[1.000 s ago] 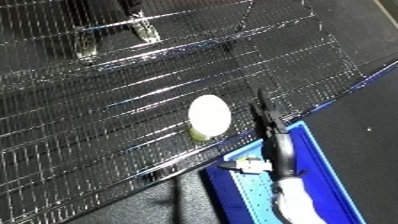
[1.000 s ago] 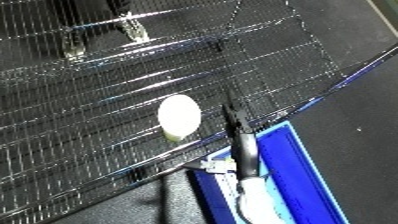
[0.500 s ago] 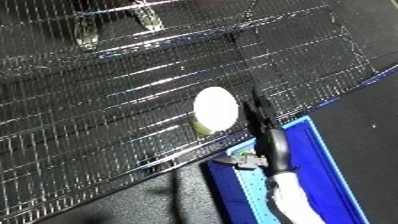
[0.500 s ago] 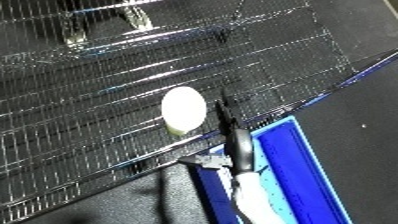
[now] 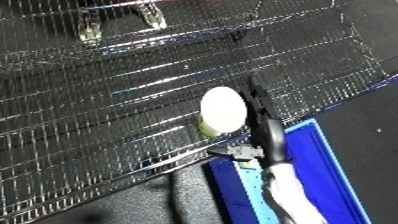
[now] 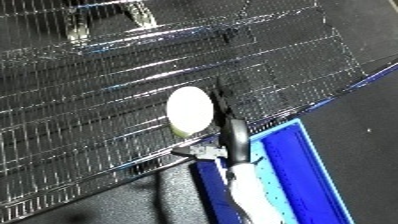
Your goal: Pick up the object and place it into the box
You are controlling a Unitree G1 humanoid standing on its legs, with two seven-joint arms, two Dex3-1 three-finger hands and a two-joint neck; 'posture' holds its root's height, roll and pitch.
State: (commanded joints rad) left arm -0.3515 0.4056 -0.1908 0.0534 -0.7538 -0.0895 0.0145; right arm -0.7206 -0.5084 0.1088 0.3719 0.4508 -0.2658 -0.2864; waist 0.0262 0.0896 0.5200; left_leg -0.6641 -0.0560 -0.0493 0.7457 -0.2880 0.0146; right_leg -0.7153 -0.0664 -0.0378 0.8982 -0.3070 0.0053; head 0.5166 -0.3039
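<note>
- Right hand [image 5: 265,117] reaching up from the near edge, black fingers straight and close together, stretched toward the far side.
- Fingers laid along the right edge of the pale round object [image 5: 222,111], touching or just beside it; no curl round it to be seen, nothing held.
- Thumb jutting left below the object, near the wire edge; contact with the object cannot be told.
- White and silver forearm [image 5: 286,192] trailing back from the hand, over the blue bin [image 6: 298,165].
- Left hand in neither view.
- Pale round object: white face on top, yellowish-green rim showing on the near side, an oval as seen from above.
- Long axis of that oval running near to far, leaning slightly left at the far end, roughly parallel to the fingers.
- Resting on the wire mesh bench [image 5: 107,100], close to its near right edge, just left of the hand.
- Blue bin at near right, below the mesh edge, near the object but outside the mesh; bright blue rim, darker blue inside.
- Dark floor [image 6: 107,200] at near left and far right, past the mesh.
- Two silvery shoe-like shapes at far left, seen through the mesh, well apart from the object; kind not clear.
</note>
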